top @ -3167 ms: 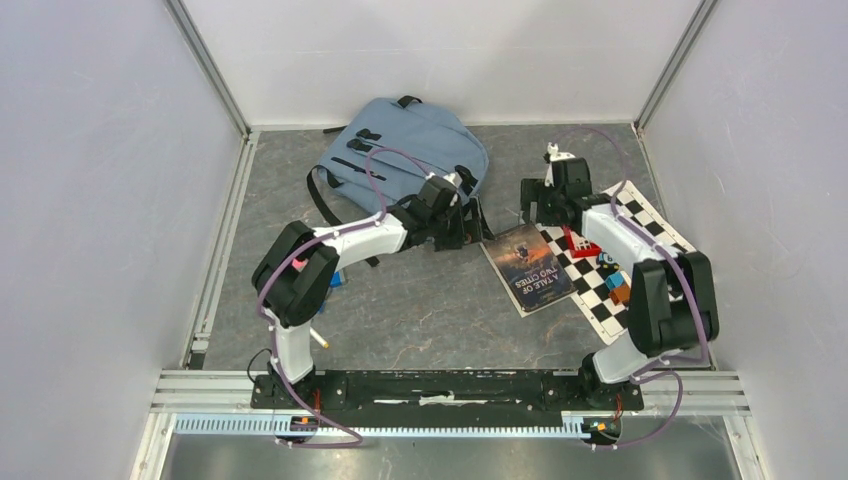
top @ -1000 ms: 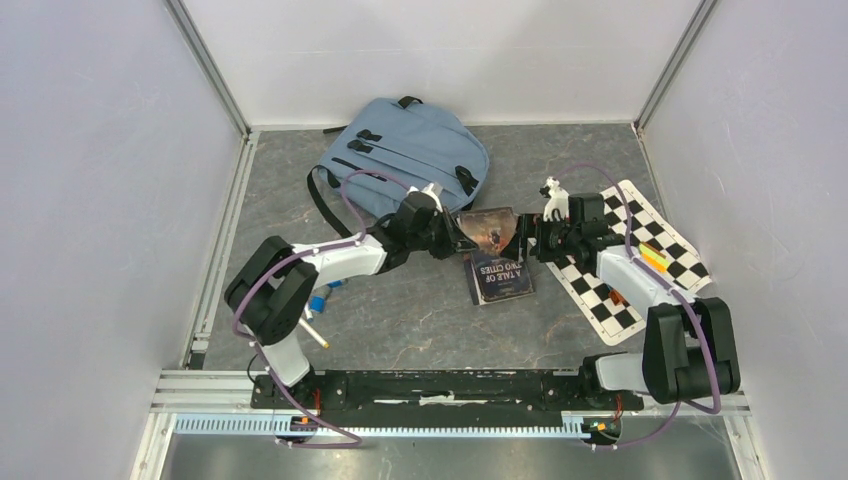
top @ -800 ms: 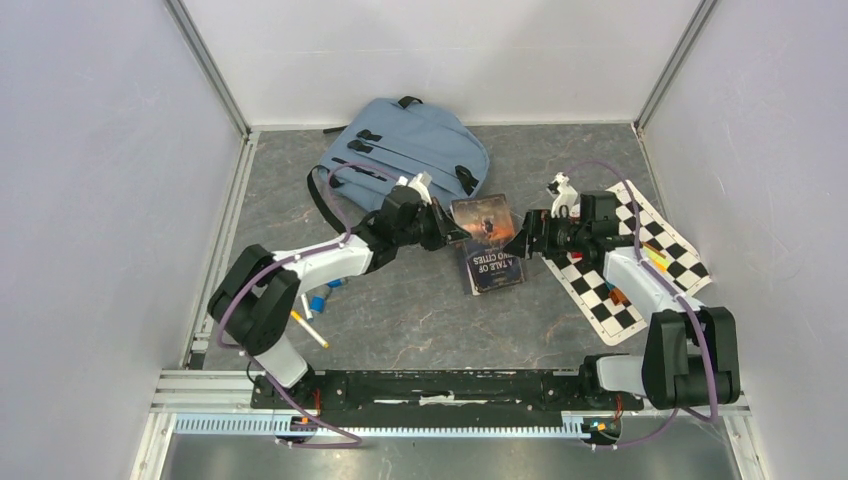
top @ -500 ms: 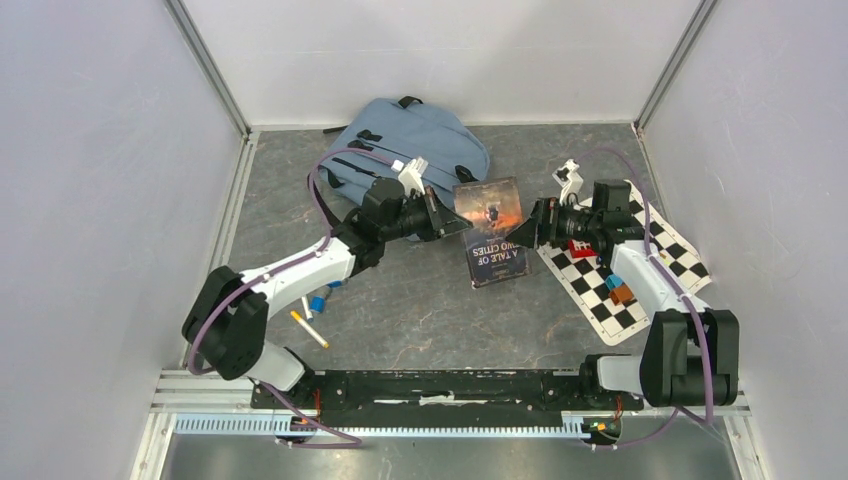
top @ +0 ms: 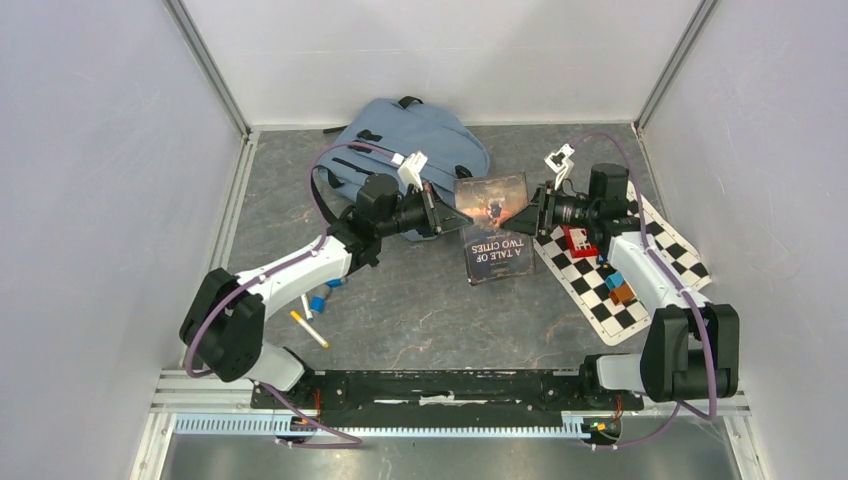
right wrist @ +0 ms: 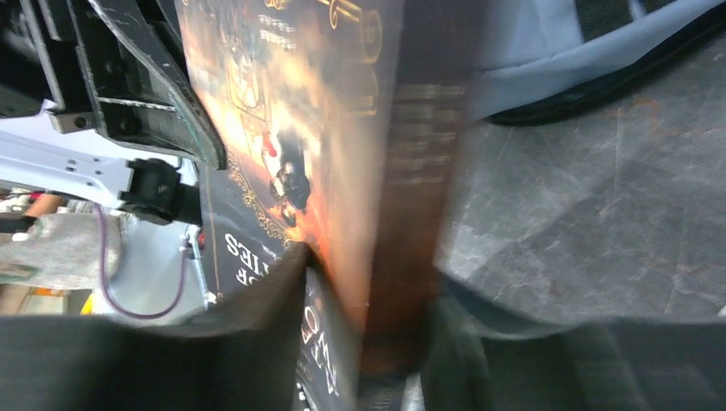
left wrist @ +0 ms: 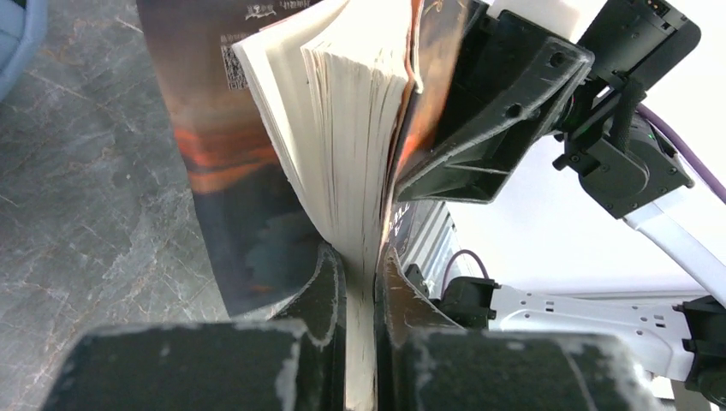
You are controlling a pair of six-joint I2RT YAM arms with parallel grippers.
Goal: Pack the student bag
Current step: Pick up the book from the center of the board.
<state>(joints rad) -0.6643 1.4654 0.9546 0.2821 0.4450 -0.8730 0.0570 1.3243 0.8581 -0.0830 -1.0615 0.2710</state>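
The student bag (top: 420, 140) lies flat at the back of the table, grey-blue with black straps, and a corner of the student bag (right wrist: 548, 77) shows in the right wrist view. In front of it a paperback book (top: 490, 205), "A Tale of Two Cities", is held up tilted between both arms. My left gripper (left wrist: 361, 274) is shut on the page edge of the book (left wrist: 342, 128), whose pages fan out. My right gripper (right wrist: 372, 282) straddles the spine of the book (right wrist: 291, 111), its fingers against both sides. The view there is blurred.
A black-and-white checkered mat (top: 650, 255) lies on the right, carrying a red block (top: 578, 240) and small blue and orange blocks (top: 617, 287). A yellow pen (top: 310, 328) and a blue item (top: 318, 300) lie beside the left arm. Enclosure walls stand close all round.
The left arm has carried the book from the table's middle back towards the bag and tipped it up. The right jaws have narrowed onto the spine. The left grip has closed on the book.
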